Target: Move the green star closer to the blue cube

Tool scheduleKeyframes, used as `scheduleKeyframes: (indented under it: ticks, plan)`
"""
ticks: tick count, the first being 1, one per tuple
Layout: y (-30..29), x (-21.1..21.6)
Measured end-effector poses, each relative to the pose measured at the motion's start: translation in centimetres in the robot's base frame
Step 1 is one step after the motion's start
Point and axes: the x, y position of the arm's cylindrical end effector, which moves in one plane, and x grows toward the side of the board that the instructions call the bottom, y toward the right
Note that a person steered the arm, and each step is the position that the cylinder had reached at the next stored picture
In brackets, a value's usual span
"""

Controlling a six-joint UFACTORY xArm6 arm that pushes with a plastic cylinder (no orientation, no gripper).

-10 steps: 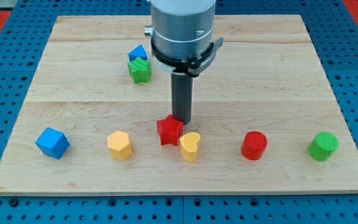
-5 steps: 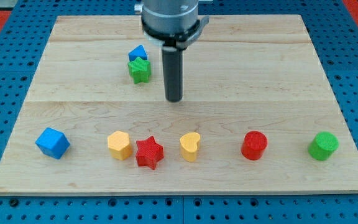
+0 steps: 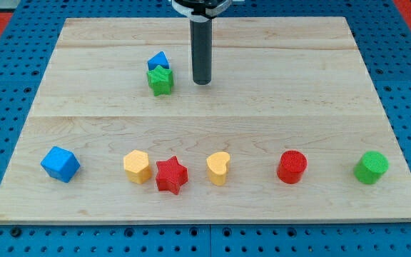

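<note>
The green star (image 3: 160, 81) sits in the upper left part of the wooden board (image 3: 320, 100), touching a small blue block (image 3: 158, 61) just above it. The blue cube (image 3: 60, 164) lies far off at the view's lower left. My tip (image 3: 202, 82) stands a little to the right of the green star, at about its height, with a small gap between them.
A row of blocks lies along the view's bottom: a yellow hexagon (image 3: 138, 167), a red star (image 3: 171, 175), a yellow heart (image 3: 218, 168), a red cylinder (image 3: 292, 167) and a green cylinder (image 3: 371, 168).
My tip has moved up the view from beside the red star to beside the green star. The red star slid down-left to between the yellow hexagon and heart.
</note>
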Motion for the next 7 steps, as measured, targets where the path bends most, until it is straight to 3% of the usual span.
scheduleKeyframes:
  ticks: [1,3,4,7]
  plan:
    - [-1.6,-0.8]
    - [-11.3,-0.4]
    - [-15.9,1.8]
    - [-17.5,9.1]
